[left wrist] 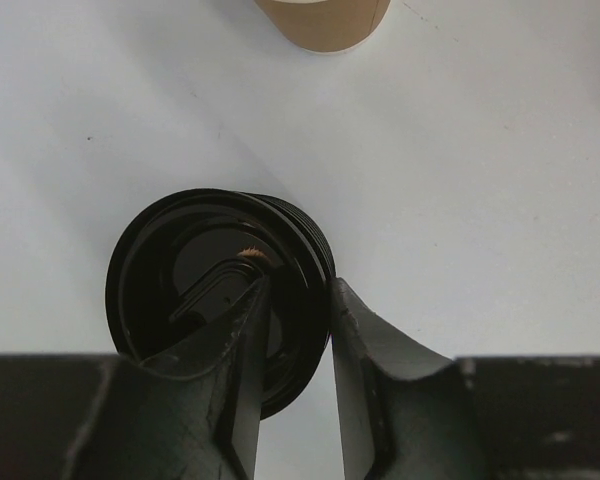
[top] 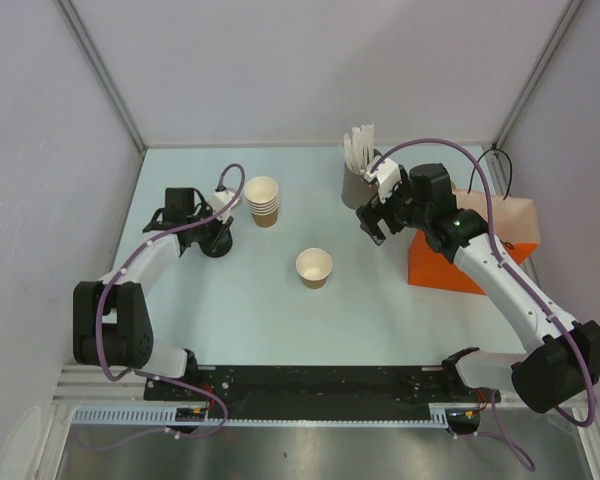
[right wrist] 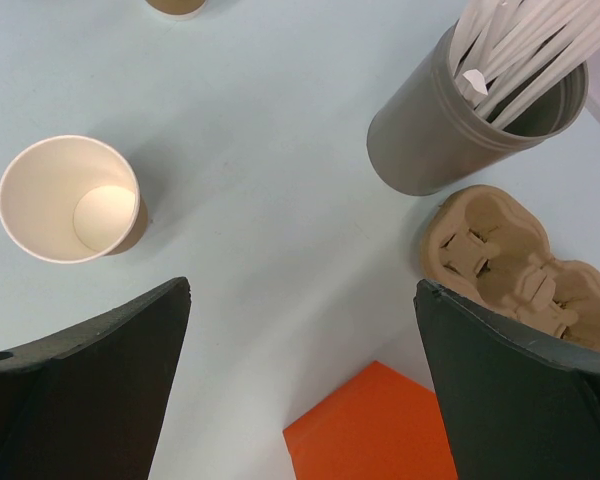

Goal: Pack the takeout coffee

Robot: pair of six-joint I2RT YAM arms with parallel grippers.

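Cup (top: 314, 267): upright, no lid, inside looks empty. It stands alone near the middle of the surface (top: 380, 310), a little toward the near edge. No lidded cup is in view, so the coffee is not assembled yet.

Step in hand (judgement): fetching a lid. The left gripper (left wrist: 298, 290) is at the lid stack (left wrist: 160, 260), which sits toward the left edge. The jaws straddle the rim, one inside the top lid and one outside the stack wall, with a narrow gap. Cannot tell whether they already pinch the rim or sit just off it.

Right gripper (right wrist: 302, 288): jaws spread wide, holding nothing. It hangs above the surface right of the middle, toward the far edge.

Next move (judgement):
- Close on the top lid only and lift it straight, so the nested lids below do not come with it.
- Carry it to the cup and press it on squarely. The cup may need steadying by the right arm.
- Bagging comes after that.

Count:
- Loose cup: 1.
- Cup stack (top: 263, 200): 1, just right of the lids toward the far edge. Four or five rims show, exact number unclear.
- Lid stack: 1, several ridges, number unclear.
- Bag (top: 450, 268): 1, orange, by the right edge.
- Carrier (right wrist: 500, 260): 1, pulp, near the bag.
- Straw holder (right wrist: 430, 140): 1, at the far edge right of middle, with many white straws (right wrist: 520, 50).
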